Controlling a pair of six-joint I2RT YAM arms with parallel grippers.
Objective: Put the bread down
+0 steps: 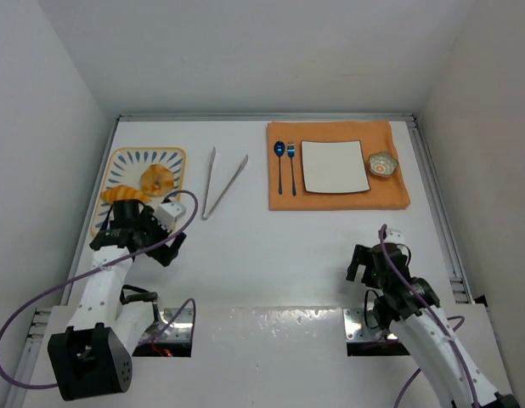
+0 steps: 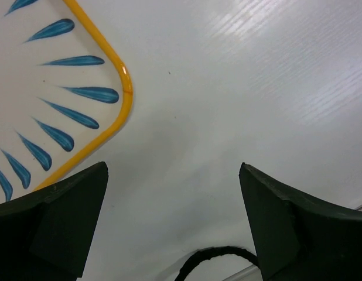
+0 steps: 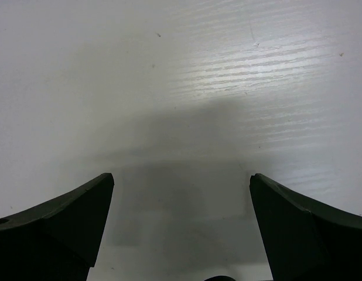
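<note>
Toward the far left corner of the table (image 1: 271,246), the bread (image 1: 156,180) lies on a tray (image 1: 120,161), just beyond my open left end effector (image 1: 148,231), far nearer than my right end effector (image 1: 377,263), also open.

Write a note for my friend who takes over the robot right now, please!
Left hand: open, empty, above the table by the tray corner.
Right hand: open, empty, above bare table.
Bread: on the tray, not picked up. Tongs lie right of the tray; the white plate sits on the orange mat.
Done: nothing yet. Left: grab the bread and place it, probably on the plate.
</note>
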